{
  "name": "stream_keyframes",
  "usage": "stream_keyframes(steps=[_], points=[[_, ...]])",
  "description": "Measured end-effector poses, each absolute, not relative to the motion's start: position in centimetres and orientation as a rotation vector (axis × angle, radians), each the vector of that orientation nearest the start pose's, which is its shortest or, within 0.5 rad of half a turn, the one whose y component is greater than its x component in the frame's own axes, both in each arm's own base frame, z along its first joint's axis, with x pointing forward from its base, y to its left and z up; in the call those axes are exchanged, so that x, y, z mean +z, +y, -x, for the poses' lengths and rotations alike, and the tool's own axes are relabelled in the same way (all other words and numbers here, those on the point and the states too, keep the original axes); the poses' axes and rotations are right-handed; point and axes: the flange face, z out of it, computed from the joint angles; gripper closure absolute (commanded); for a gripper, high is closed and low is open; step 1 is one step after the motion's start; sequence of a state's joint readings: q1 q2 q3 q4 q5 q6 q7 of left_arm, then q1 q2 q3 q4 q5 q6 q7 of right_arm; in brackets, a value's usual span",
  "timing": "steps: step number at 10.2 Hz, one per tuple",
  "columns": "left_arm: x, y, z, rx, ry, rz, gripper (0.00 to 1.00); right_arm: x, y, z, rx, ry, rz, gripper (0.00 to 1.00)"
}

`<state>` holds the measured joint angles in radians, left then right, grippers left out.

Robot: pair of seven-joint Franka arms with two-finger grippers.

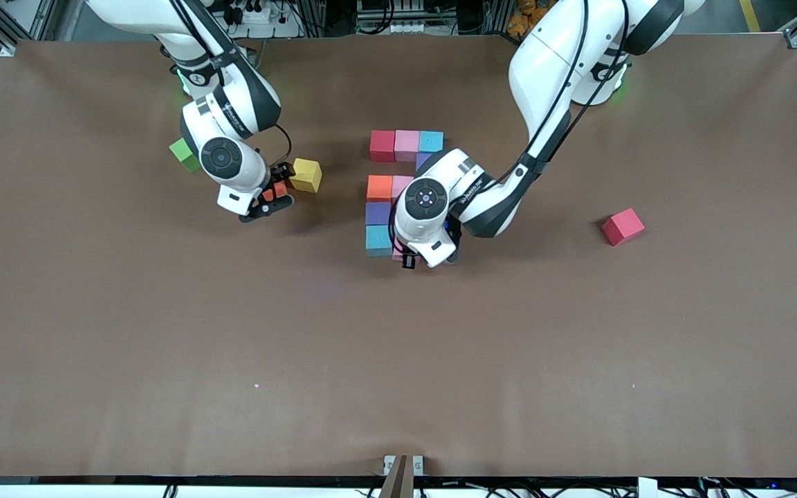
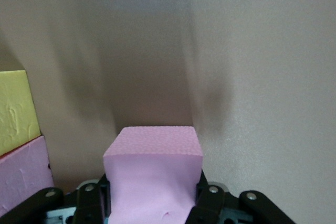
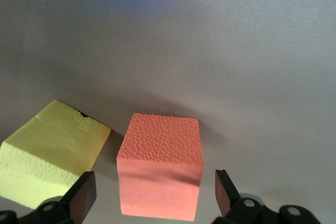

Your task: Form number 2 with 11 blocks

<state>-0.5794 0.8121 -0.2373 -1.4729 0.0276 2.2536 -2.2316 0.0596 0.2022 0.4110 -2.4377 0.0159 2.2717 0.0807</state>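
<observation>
Left gripper (image 2: 152, 203): fingers (image 2: 209, 199) clamped on a pink cube (image 2: 153, 174), low over the near row of the digit, beside the blue cube (image 1: 378, 241) at that row's end toward the right arm. In the left wrist view two more cubes sit close by; one reads yellowish, prob. lighting, hard to say which it is.

Right gripper (image 3: 155, 195): fingers (image 3: 224, 188) spread wide, straddling an orange cube (image 3: 160, 165) w/o touching it, down near the table. Yellow cube (image 3: 50, 153) just beside it, not touching.

The 2 (image 1: 402, 190) so far, mid-table: red, pink, blue across the row farthest from the camera; a purple one partly under the left arm; orange + pink below that; purple, then blue nearest the camera. A loose red cube (image 1: 623, 227) lies well apart toward the left arm's end. Green cube (image 1: 184, 154) sits by the right arm, not part of the job.

Handling, a judgement: cubes look like light foam w/ pebbled, matte faces, so grippy, slightly squashy, not fragile. Best taken on two opposite flat sides, mid-height, squared to the edges; too hard a squeeze could dent or twist one.

Writing: small lettering on both arm links, too small to read. No labels on the cubes.
</observation>
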Motion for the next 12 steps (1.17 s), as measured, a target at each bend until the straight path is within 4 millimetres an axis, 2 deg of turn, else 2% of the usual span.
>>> stream_keyframes(steps=[8, 9, 10, 11, 12], points=[[20.0, -50.8, -51.1, 0.239, -2.146, 2.270, 0.88, 18.3, 20.9, -38.9, 0.616, -0.604, 3.017, 0.05], [20.0, -51.1, -50.8, 0.237, -2.154, 2.260, 0.84, 18.2, 20.9, -38.9, 0.617, -0.602, 3.015, 0.24], [20.0, -51.6, -50.4, 0.236, -2.153, 2.258, 0.68, 18.1, 20.9, -38.9, 0.617, -0.599, 3.015, 0.30], [19.9, -52.1, -49.8, 0.235, -2.148, 2.261, 0.02, 18.1, 20.9, -39.0, 0.616, -0.599, 3.015, 0.39], [19.9, -52.5, -49.4, 0.232, -2.140, 2.266, 0.00, 18.1, 20.9, -39.0, 0.616, -0.600, 3.015, 0.64]])
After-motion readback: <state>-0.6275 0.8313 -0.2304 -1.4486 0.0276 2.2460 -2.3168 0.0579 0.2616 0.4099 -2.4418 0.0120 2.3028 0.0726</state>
